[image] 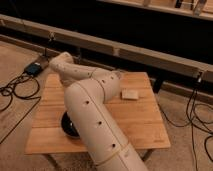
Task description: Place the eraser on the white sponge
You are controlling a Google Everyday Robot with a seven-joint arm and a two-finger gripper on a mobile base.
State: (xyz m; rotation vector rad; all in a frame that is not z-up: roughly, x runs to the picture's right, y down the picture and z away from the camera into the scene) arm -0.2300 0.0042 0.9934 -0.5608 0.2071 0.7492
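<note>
Table (145,125): pale wooden top, seen from above, with the robot's own limb in front.
Arm (95,117): thick cream limb rising from the bottom edge, bending over the table, then reaching left along the back.
Gripper (118,78): at the arm's end on the table's left, well away from the white sponge (131,94) — whether it is open or closed, or carries anything, cannot be told.
White sponge: small pale pad lying flat at the right rear of the table.
Eraser: not visible — perhaps hidden by the arm, perhaps in the gripper.
Black bowl (66,126): front left, half covered by the arm.
Risk, placement: the white sponge is a small target; an off-centre release could tip the eraser onto the wood.
Risk, contact: a low approach could shove the pad; a wide swing could knock the black bowl.
</note>
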